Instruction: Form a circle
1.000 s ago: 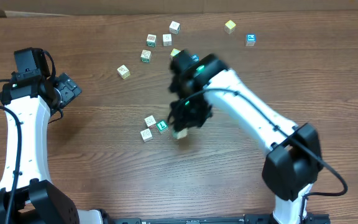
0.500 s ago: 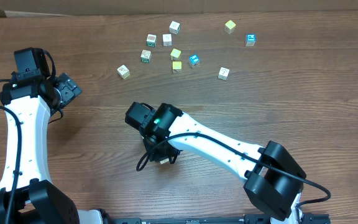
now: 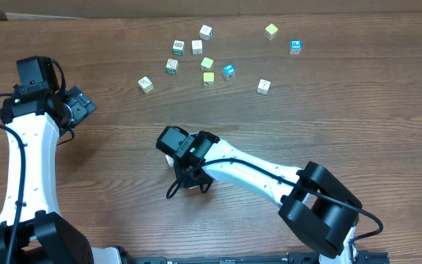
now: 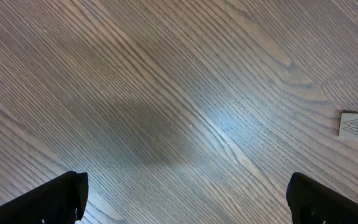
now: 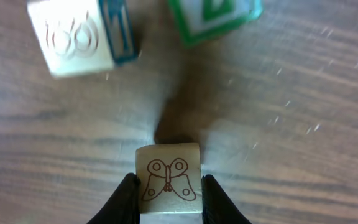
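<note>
Your right claw [image 5: 168, 204] pinches a butterfly-printed cube [image 5: 168, 177] near the green-faced cube [image 5: 213, 15]; your left claw [image 4: 185, 208] gapes wide over the tabletop [image 4: 166, 93]

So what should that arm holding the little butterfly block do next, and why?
Probably ease the butterfly cube forward and down beside the green cube and the blue-edged cube, then let go. The right fingers grip it, and a gap separates it from those two.

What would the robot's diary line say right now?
right hand: shut on butterfly cube | near: green cube, blue-edged cube | left hand: open, empty
</note>
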`<state>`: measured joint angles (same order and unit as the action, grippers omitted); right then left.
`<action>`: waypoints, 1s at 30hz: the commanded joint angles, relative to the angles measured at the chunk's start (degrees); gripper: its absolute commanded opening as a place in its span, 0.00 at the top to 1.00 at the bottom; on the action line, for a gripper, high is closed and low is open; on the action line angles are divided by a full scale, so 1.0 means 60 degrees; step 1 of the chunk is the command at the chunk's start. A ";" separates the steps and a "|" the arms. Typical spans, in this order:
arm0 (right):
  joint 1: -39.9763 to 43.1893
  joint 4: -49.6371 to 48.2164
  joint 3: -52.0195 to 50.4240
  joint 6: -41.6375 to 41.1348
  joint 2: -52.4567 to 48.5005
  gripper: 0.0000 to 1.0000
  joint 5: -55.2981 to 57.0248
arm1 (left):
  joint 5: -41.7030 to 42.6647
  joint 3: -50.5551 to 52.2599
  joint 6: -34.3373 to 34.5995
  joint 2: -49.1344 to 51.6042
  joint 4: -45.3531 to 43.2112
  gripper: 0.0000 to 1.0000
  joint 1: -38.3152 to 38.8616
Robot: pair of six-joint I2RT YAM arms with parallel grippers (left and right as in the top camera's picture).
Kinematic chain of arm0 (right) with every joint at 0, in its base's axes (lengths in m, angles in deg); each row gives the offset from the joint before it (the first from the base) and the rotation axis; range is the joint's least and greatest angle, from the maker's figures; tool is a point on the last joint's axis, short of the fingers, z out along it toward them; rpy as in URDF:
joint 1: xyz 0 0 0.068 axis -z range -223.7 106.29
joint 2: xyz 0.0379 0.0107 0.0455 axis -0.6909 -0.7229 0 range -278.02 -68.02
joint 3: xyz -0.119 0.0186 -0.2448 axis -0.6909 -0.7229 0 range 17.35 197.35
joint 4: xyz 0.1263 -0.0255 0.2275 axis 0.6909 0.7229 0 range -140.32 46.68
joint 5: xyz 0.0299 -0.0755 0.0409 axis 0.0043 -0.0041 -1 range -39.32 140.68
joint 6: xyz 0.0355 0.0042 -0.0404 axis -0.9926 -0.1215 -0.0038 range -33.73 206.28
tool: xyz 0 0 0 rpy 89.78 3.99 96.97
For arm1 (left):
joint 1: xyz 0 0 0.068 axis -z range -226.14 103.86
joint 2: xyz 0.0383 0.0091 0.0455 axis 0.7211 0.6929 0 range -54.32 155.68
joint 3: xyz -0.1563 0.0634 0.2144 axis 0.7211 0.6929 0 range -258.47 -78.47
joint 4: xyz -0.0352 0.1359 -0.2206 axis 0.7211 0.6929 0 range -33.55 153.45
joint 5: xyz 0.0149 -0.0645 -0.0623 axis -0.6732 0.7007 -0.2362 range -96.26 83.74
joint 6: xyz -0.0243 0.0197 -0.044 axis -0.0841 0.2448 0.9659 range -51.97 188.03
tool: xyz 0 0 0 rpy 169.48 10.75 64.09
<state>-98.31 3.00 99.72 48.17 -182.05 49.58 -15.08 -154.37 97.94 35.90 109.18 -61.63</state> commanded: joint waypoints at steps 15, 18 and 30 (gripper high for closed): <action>0.0277 -0.0488 -0.0055 -0.0113 0.0244 0.83 0.0251 | -0.0055 -0.0109 0.0127 -0.0087 -0.0015 0.01 0.0022; 0.0277 -0.0492 -0.0055 -0.0109 0.0237 0.76 0.0248 | -0.0058 -0.0109 0.0127 -0.0087 -0.0015 0.00 0.0022; 0.0273 -0.0488 -0.0055 -0.0113 0.0237 0.53 0.0248 | -0.0055 -0.0109 0.0127 -0.0087 -0.0015 0.01 0.0022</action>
<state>-96.61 0.27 99.72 47.47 -182.05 50.30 -15.08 -154.37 97.94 35.90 109.18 -61.63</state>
